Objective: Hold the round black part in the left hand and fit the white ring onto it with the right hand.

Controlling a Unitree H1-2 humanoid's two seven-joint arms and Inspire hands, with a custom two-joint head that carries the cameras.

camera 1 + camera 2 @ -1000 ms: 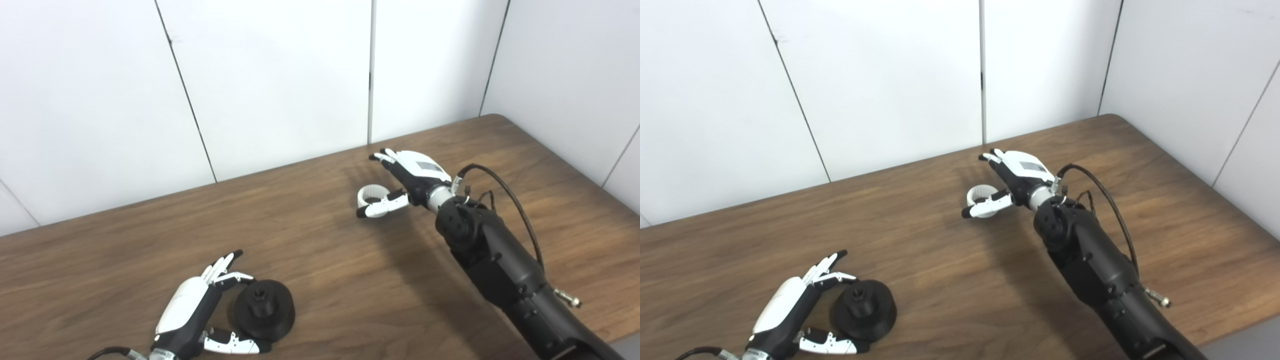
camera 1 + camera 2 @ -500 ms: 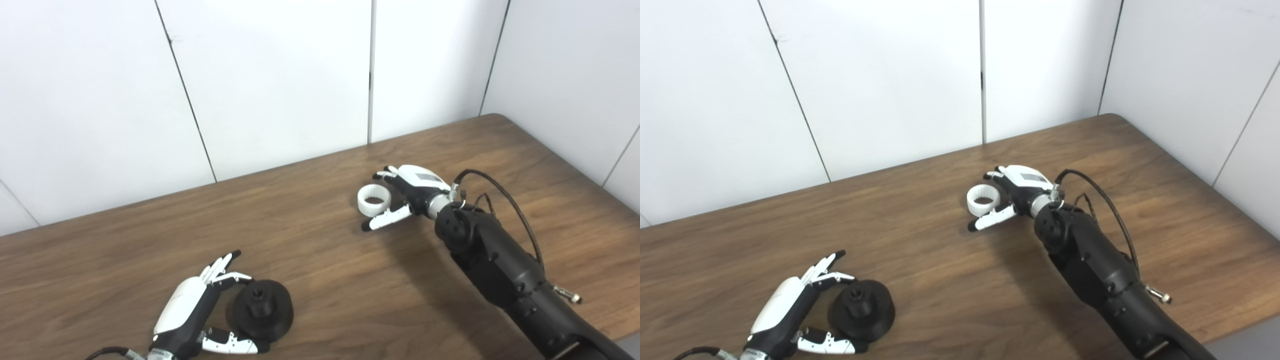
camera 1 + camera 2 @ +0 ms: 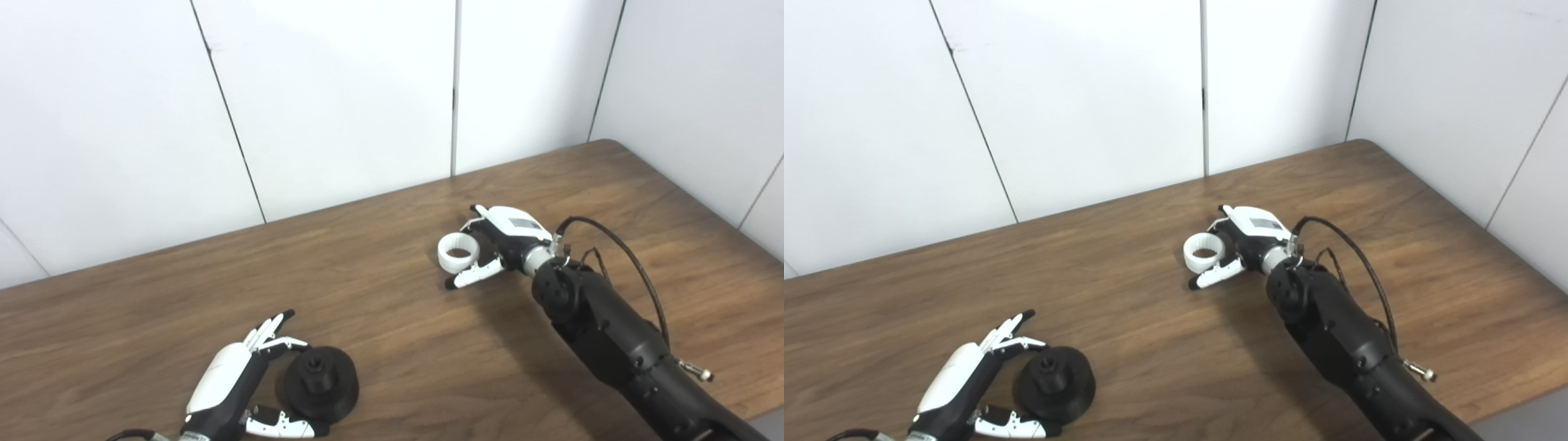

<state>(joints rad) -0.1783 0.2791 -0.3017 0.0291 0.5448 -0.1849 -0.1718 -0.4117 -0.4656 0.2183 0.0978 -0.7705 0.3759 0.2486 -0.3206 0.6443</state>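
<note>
The round black part (image 3: 318, 384) lies flat on the brown table (image 3: 380, 318) near the front left, its hub pointing up. My left hand (image 3: 229, 383) is open and cups it from the left: fingers (image 3: 272, 324) reach past its far side and the thumb (image 3: 282, 424) lies along its near edge. The white ring (image 3: 457, 252) rests on the table at centre right. My right hand (image 3: 502, 239) is open around the ring, with its fingers by the far right side and its thumb (image 3: 474, 275) by the near rim. The ring is also visible in the right eye view (image 3: 1204, 252).
White wall panels (image 3: 343, 98) stand right behind the table's far edge. The rounded right corner of the table (image 3: 603, 144) is near the right arm (image 3: 612, 337). A black cable (image 3: 625, 254) loops off the right wrist.
My right hand dropped from above the ring to the table and closed slightly, still open around the ring. The left hand and black part crept slightly toward the near edge.
</note>
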